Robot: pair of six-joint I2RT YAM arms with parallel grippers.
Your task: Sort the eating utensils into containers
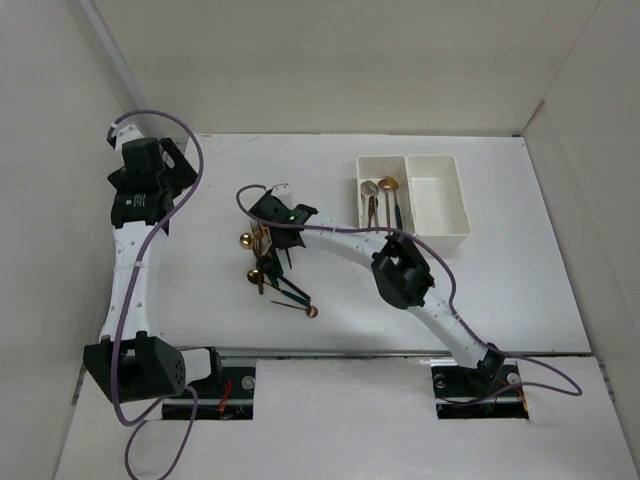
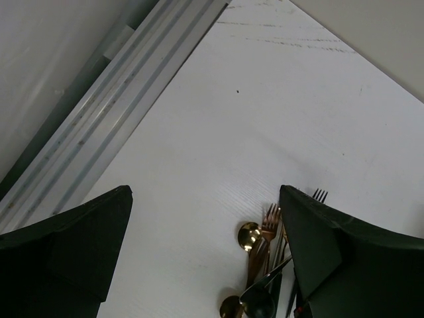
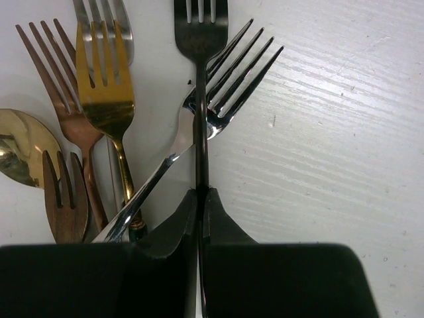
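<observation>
From above, the left arm is drawn up along the far left side, and the left claw [image 1: 163, 160] is well apart from everything else. The right arm stretches across the tabletop [image 1: 340, 300]. The right claw [image 1: 268, 238] is down at the pile [image 1: 270, 272] of utensils, left of centre. A copper spoon [image 1: 311, 312] lies at the pile's near edge. The bins [image 1: 412, 158] sit toward the far right, well apart from the pile. The left one holds a few spoons [image 1: 380, 198] lying lengthwise.

The left wrist camera shows the left claw [image 2: 205, 258] released, its fingers [image 2: 66, 255] spread wide above the tabletop. The pile [image 2: 262, 265] pokes in at the bottom, beside the right finger. A gold spoon [image 2: 248, 235] and a copper fork [image 2: 269, 222] are plain to see there.

The right wrist camera shows the right claw [image 3: 201, 212] clenched on the thin handle of a dark fork [image 3: 201, 30], whose tines point away from the claw. A silver fork [image 3: 228, 79] crosses it at a slant. To the left lie a gold fork [image 3: 106, 79] and a copper fork [image 3: 56, 73], side by side. A gold spoon [image 3: 16, 146] shows at the left edge. I cannot tell whether the dark fork is off the tabletop or resting on it.
</observation>
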